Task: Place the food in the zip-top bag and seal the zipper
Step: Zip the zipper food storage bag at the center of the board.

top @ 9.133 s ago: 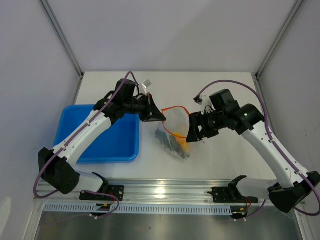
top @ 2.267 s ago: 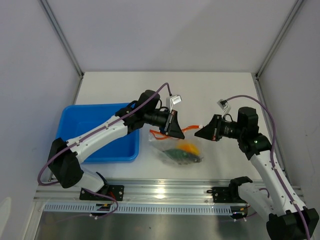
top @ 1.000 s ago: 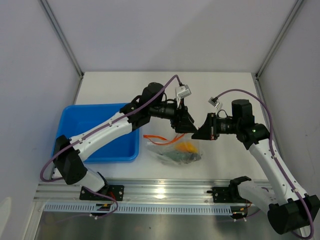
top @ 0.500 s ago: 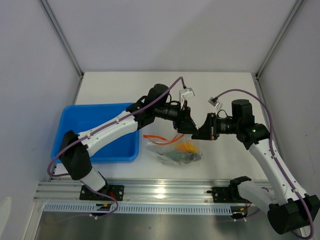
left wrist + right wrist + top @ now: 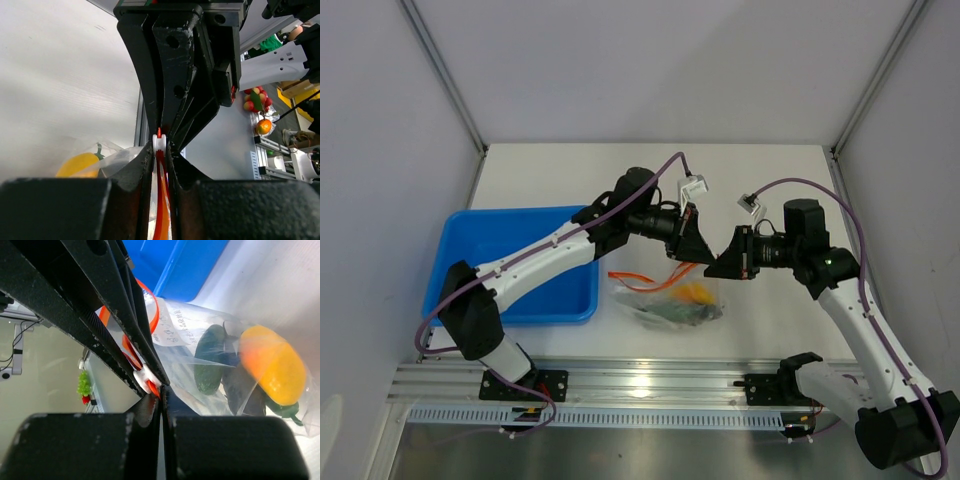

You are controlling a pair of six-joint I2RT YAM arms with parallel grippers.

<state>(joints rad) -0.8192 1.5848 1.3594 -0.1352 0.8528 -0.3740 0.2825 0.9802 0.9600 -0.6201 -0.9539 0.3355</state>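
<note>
Your left gripper [image 5: 159, 152] is clamped on the zipper [image 5: 161, 210], its fingers pressed to either side of the white slider [image 5: 158, 142]; your right gripper [image 5: 161, 396] meets it nose to nose, its fingers squeezed together on the orange-red strip beside the slider; in the top view the two grippers touch tip to tip over the table [image 5: 530, 175]; the zip-top bag [image 5: 655, 300] hangs from them with its body lying on the table, just right of the blue tray [image 5: 560, 290]; the food is inside it, the yellow piece [image 5: 272, 371] resting against the dark green pieces [image 5: 210, 365].
</note>
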